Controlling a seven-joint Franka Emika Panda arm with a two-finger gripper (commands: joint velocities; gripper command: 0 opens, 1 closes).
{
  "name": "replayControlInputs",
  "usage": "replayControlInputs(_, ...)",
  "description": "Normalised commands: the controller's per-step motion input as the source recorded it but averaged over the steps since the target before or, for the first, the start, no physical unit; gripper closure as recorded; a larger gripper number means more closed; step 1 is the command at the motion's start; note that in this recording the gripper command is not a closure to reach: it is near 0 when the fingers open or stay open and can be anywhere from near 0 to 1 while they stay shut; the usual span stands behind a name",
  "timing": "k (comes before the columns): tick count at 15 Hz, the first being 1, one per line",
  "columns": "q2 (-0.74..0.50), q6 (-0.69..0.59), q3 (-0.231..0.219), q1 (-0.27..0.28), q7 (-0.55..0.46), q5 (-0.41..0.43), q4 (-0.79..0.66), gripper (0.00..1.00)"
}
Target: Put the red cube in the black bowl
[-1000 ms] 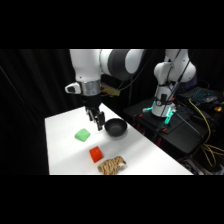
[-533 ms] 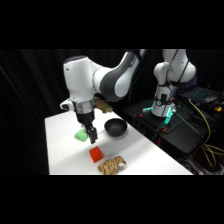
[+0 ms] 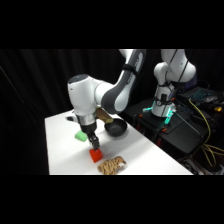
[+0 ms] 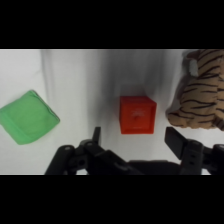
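Setting: black curtain backdrop; a white table (image 3: 145, 150) in the foreground; a stand of equipment with coloured cables at the right edge of the side view.

Arm: white, reaching from the upper right over the table, bent at the elbow so that the large white wrist housing hangs over the table's near-left part. The forearm slopes down to the left; the last link points straight down.

Gripper (image 3: 94, 146): black, vertical, tip lowered to just above the red cube. In the wrist view the gripper (image 4: 134, 137) has its two fingers (image 4: 95, 136) set wide apart, one on either side of the cube, with clear table showing between each finger and the cube's faces. Nothing is held.

Red cube (image 3: 95, 156): resting on the table directly beneath the claw, near the front edge. In the wrist view the red cube (image 4: 137, 115) sits centred between the spread fingers, its top face square to the camera.

Black bowl (image 3: 115, 129): on the table behind and to the right of the cube, well apart from it, partly behind the arm's wrist housing. Interior cannot be made out.

Green block (image 3: 80, 135): flat, on the table left of and behind the gripper; in the wrist view the green block (image 4: 29, 116) lies far left, apart from the cube.

Striped toy (image 3: 111, 165): tan with dark stripes, just right of the cube at the table's front; in the wrist view the striped toy (image 4: 200, 95) is close beside the cube, not touching.
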Motion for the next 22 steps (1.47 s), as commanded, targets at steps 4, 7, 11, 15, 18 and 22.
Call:
replayControlInputs(4, 0.14, 0.18, 0.013, 0.01, 0.06, 0.085, 0.04, 0.0)
replayControlInputs(7, 0.18, 0.14, 0.035, -0.012, 0.03, 0.119, 0.14, 0.0)
replayControlInputs(11, 0.17, 0.06, 0.054, -0.006, 0.03, 0.131, 0.21, 0.0)
replayControlInputs(15, 0.15, 0.05, 0.025, 0.021, 0.05, 0.101, 0.22, 0.0)
replayControlInputs(18, 0.06, 0.15, -0.026, 0.033, 0.05, 0.054, 0.08, 1.0)
replayControlInputs(22, -0.13, 0.1, -0.225, 0.197, 0.3, -0.101, -0.07, 1.0)
